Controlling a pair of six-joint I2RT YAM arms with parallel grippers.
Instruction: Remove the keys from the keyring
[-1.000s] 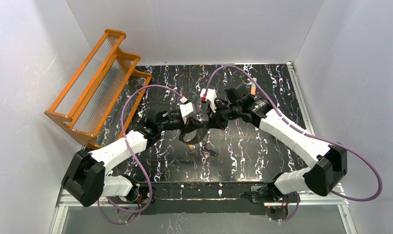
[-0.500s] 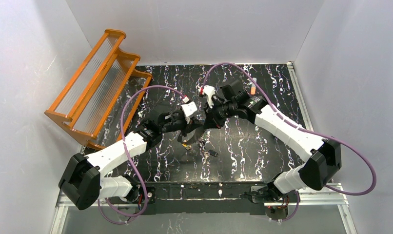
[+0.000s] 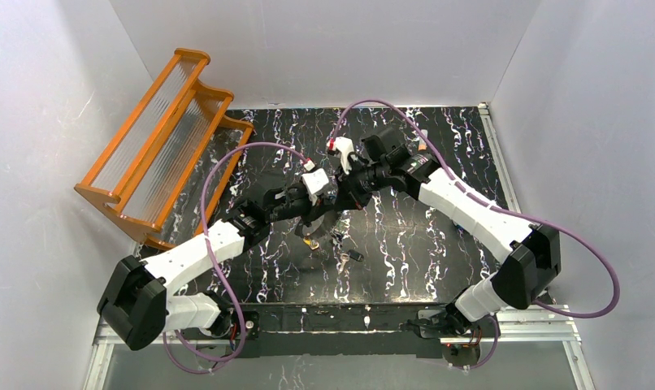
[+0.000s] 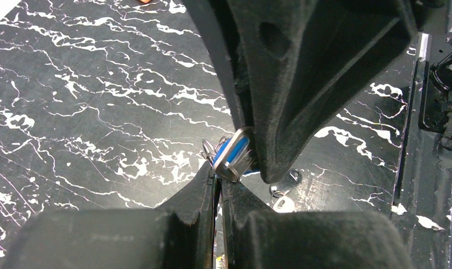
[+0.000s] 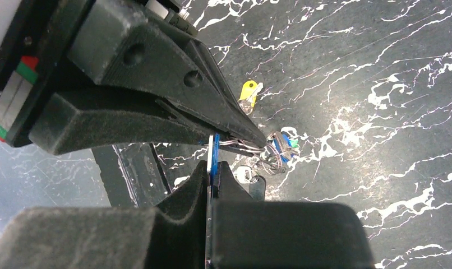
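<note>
Black padded fingers of the R gripper (image 5: 212,168) are pressed together on the thin edge of a blue-and-white disc (image 5: 213,147), which is held edge-on betw. them. The L gripper (image 4: 218,175) is also closed, w/ no gap betw. its jaws. Its tips are met almost nose-to-nose by the R gripper's, and in the left wrist view the disc is seen just above them. Thin grey wire of the keyring (image 5: 240,144) is seen running along the L tips and out toward the keys. Whether it is actually pinched there can't be told, and most of the ring is hidden by the fingers. The keys (image 5: 281,147) are bunched just beyond the tips, w/ blue and green heads showing. Whether the bunch is resting on the black marble-patterned table (image 3: 422,260) can't be told. A yellow-headed key (image 5: 248,91) is seen apart from the bunch. Further out, both arms are angled inward to meet approx. mid-table. An orange rack (image 3: 162,138) is set at the far left, by the wall.
</note>
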